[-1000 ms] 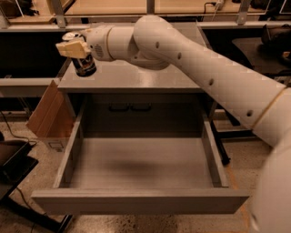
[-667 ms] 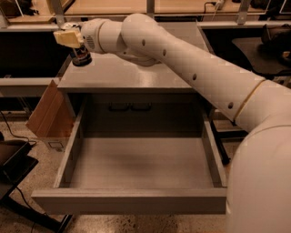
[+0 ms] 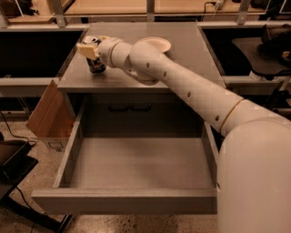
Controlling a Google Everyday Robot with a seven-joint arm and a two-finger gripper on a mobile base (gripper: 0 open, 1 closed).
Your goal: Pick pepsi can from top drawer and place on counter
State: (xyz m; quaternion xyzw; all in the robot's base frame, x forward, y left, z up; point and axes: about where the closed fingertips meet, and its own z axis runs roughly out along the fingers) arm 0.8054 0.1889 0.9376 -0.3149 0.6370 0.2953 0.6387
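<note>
**Well out of the drawer: can at the counter's left, gripper closed on it**

Upright, the can (image 3: 97,66) stands at the left part of the counter (image 3: 182,63), a little back from the front edge and near the left edge. Its dark blue lower body shows below the gripper, and its silver top shows just above. Its base is down at the grey surface. Whether it rests there or hangs just over it cannot be told.

Around the can's upper half is the gripper (image 3: 92,47), coming in from the right. One pale yellow finger (image 3: 87,50) lies across the can's near side and the other is hidden behind the can, so the fingers are closed on the can.

From the gripper the white arm (image 3: 191,91) runs down and to the right across the counter, growing thick and filling the lower right corner of the view.

Behind the arm, near the counter's middle and toward the back, lies a white bowl (image 3: 157,44), partly covered by the arm and well apart from the can.

Below the counter the drawer (image 3: 122,201) is pulled fully open toward the camera. Its flat grey floor, low side walls and plain front panel are all in sight, and the arm crosses over its right wall.

Left of the cabinet a brown cardboard box (image 3: 47,113) leans just beside the drawer's left wall. Beyond the counter's back edge runs a light wooden tabletop (image 3: 113,7)
</note>
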